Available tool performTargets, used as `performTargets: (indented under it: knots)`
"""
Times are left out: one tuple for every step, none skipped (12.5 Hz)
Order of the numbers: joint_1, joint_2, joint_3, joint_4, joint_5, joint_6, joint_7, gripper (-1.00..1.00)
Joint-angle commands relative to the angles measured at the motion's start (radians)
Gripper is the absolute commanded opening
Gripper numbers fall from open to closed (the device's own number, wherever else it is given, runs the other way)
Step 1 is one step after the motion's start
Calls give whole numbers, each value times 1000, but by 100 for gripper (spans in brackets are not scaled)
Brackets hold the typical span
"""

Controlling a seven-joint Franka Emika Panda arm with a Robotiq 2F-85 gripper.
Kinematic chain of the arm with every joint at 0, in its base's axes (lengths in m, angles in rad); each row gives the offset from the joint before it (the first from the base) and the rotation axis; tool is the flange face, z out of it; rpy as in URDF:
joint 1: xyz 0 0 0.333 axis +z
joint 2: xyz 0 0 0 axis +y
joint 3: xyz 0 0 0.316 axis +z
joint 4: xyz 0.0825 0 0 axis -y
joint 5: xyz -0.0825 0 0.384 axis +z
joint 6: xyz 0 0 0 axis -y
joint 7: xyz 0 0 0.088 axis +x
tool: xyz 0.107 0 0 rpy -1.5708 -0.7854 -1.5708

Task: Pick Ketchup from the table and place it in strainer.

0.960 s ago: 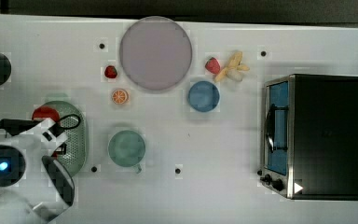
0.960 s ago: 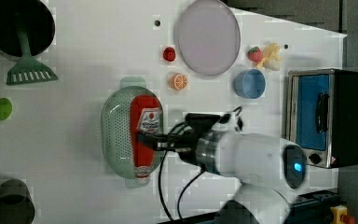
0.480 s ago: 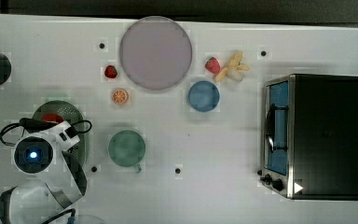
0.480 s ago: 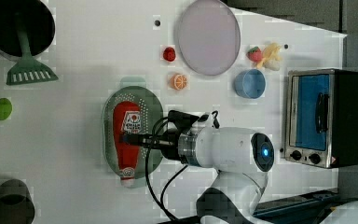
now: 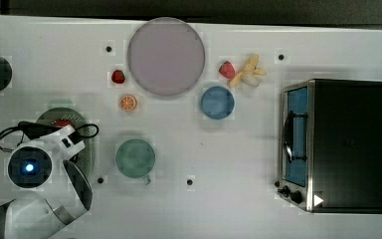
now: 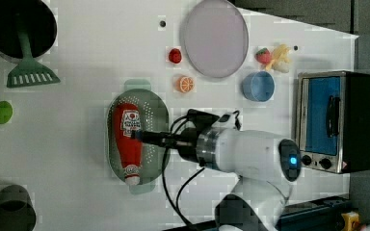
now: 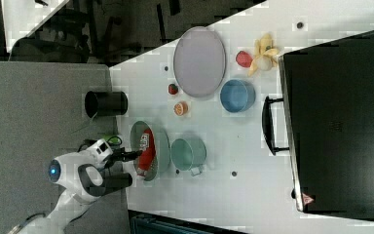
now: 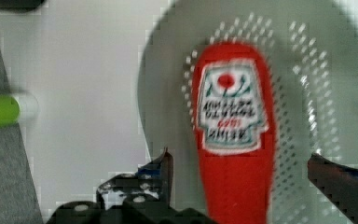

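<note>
Red Ketchup [image 6: 129, 140] lies flat inside the pale green strainer [image 6: 160, 115], left of centre in the left view, its long axis running up and down the frame, narrow end lowest. The gripper [image 8: 256, 179] hangs above with fingers spread wide on either side of the bottle, not gripping it.
</note>
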Motion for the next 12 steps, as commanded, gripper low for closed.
performTargets:
  knots:
    - [-102,-139,-11,21,3,-88,68,100]
    - [-135,-185,-32,23,3,-144,68,100]
    - [-166,-232,-58,31,3,-200,68,100]
    - [-192,-279,-90,42,3,-265,68,100]
    - [-212,-325,-126,59,3,-330,68,100]
    - [-225,-367,-167,81,3,-400,67,100]
    - [-231,-406,-211,106,3,-481,67,100]
    - [-233,-442,-255,134,7,-575,67,100]
    - [-234,-473,-300,169,19,-660,67,100]
    - [-234,-497,-342,208,37,-741,67,100]
    - [-234,-515,-382,247,54,-828,63,100]
    - [-234,-526,-412,284,56,-915,58,100]
